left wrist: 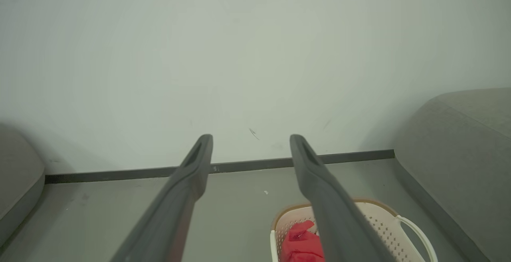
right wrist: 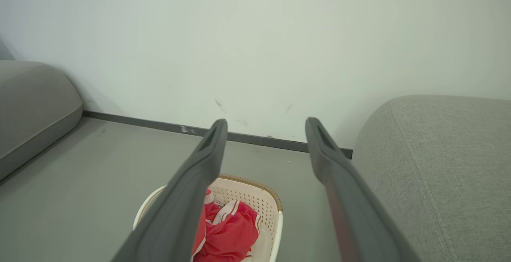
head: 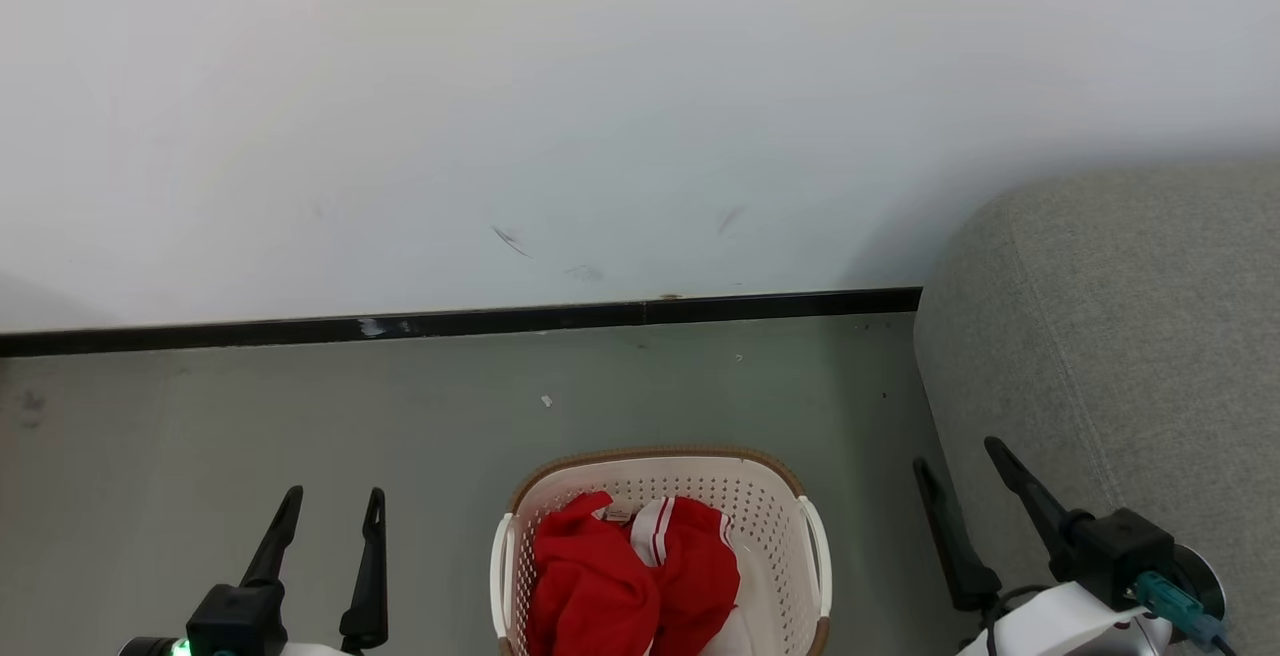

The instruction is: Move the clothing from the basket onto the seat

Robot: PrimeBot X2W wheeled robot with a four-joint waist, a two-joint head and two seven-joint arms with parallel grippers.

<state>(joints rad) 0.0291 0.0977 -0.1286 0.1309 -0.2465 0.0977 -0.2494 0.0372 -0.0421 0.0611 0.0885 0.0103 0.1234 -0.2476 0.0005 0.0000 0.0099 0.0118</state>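
Observation:
Red clothing with white stripe trim lies bunched inside the cream basket, which stands on the floor at the bottom middle of the head view. The grey seat rises at the right. My left gripper is open at the lower left, well apart from the basket. My right gripper is open at the lower right, between the basket and the seat's side. The left wrist view has the basket and clothing low at right, past the open left gripper. From the right wrist the clothing, basket and seat show.
A white wall with a dark baseboard runs behind the grey floor. Another grey cushion stands at the left in the right wrist view. Open floor lies between the basket and the wall.

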